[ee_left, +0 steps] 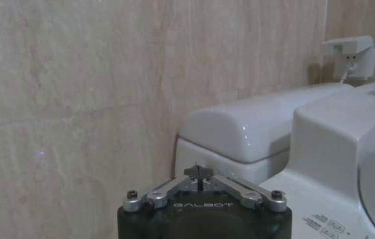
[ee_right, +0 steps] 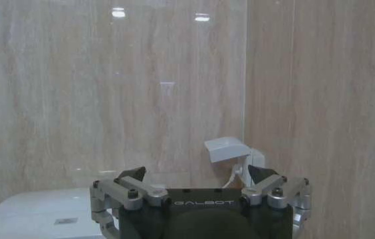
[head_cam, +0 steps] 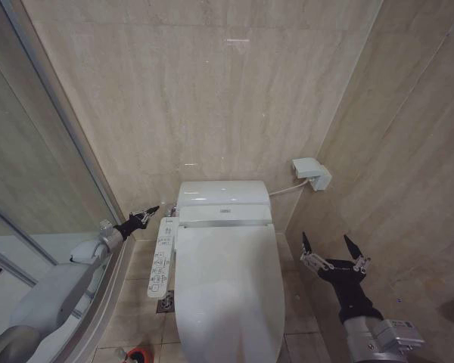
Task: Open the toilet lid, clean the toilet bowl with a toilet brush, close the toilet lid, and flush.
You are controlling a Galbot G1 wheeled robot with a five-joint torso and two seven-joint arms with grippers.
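One glossy white oval toilet lid (head_cam: 228, 295)

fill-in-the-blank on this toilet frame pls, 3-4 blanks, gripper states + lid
1. The toilet lid is ____ over the bowl.
2. The left gripper, near the tank's left side, has its fingers ____.
3. The right gripper, beside the toilet's right side, has its fingers ____.
4. The remote panel sits on the toilet's ____ side.

Missing words: closed; shut; open; left
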